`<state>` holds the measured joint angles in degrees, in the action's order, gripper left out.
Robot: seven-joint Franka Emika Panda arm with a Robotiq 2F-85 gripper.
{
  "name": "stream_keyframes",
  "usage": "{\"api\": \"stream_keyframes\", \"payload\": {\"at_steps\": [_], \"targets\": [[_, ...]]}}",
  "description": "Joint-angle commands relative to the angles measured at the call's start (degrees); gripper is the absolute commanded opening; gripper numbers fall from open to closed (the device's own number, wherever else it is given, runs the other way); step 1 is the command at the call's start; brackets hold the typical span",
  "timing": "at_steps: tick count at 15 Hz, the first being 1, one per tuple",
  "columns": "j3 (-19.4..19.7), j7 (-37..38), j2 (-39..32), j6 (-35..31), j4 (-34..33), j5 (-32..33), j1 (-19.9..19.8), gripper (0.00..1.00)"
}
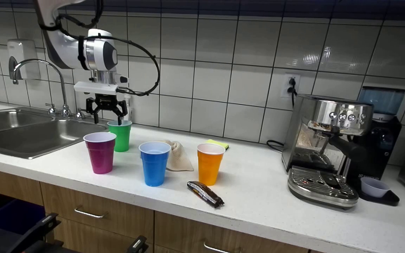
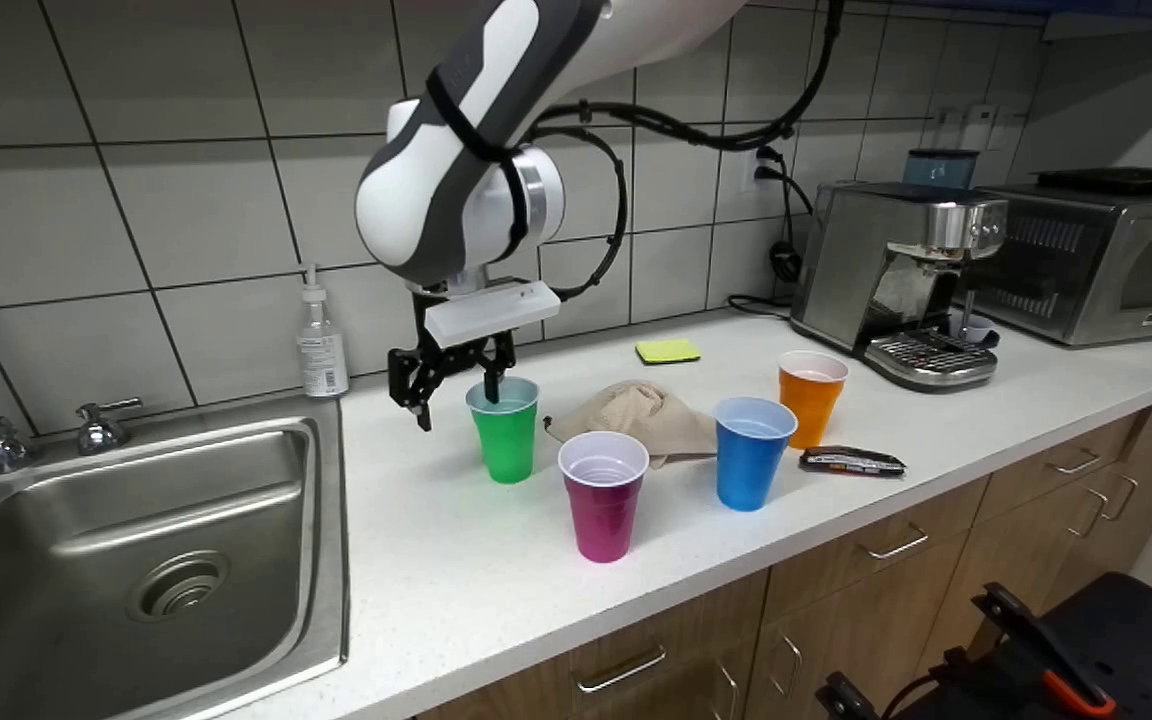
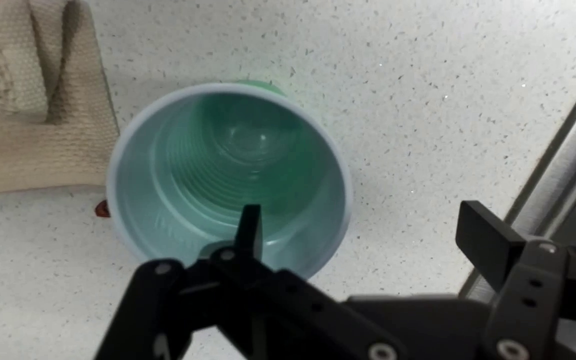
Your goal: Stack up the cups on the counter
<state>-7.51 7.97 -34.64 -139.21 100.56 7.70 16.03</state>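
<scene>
The green cup stands upright on the counter near the sink. My gripper is open with its fingers pointing down at this cup. In the wrist view the gripper has one finger over or just inside the mouth of the green cup. The other finger is outside it, on the sink side. Nothing is between the fingers except part of the cup's rim. The purple cup, blue cup and orange cup stand upright and apart. All four cups show in both exterior views.
A beige cloth lies beside the green cup. A dark wrapped bar lies by the orange cup. A yellow sponge and soap bottle are near the wall. The steel sink and coffee machine flank the cups.
</scene>
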Motion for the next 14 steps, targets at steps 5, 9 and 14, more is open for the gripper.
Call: {"api": "stream_keyframes", "payload": {"at_steps": [5,9,14], "targets": [[0.63,2.22,-0.05,2.93,-1.74,-1.12,1.53,0.74],[0.42,2.52,0.69,2.9,-1.06,-1.89,1.25,0.4],[0.66,2.74,1.59,2.52,-0.11,-2.6,1.06,0.03]]}}
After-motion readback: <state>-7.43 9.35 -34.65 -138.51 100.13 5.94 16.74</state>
